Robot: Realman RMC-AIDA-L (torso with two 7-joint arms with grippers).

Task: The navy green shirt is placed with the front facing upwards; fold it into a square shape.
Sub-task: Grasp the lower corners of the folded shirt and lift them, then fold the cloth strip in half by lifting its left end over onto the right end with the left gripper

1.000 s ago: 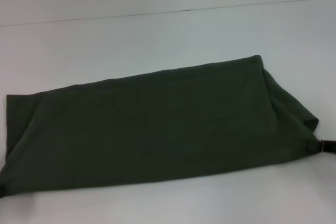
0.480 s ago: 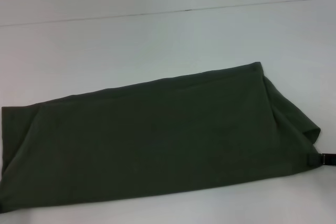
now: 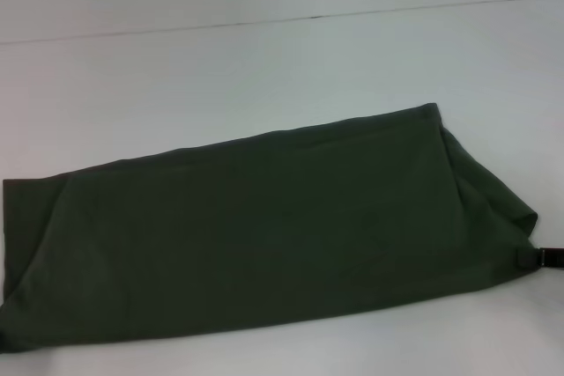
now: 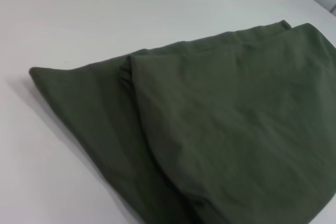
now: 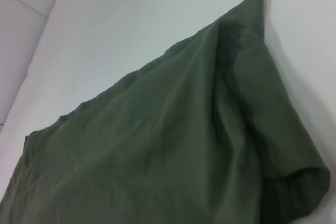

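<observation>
We hold the navy green shirt [image 3: 256, 235], folded long on the bench [image 3: 264, 68]; right gripper [image 3: 529, 258] jaws seemingly pinch its corner, left unseen; lower both ends evenly.

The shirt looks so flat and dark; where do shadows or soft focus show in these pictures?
Head view: the navy green shirt looks soft and hazy, lettering unseen. Left wrist view: a faint shadow lies on the white table beside the cloth. Right wrist view: darker creases run down the fold.
</observation>
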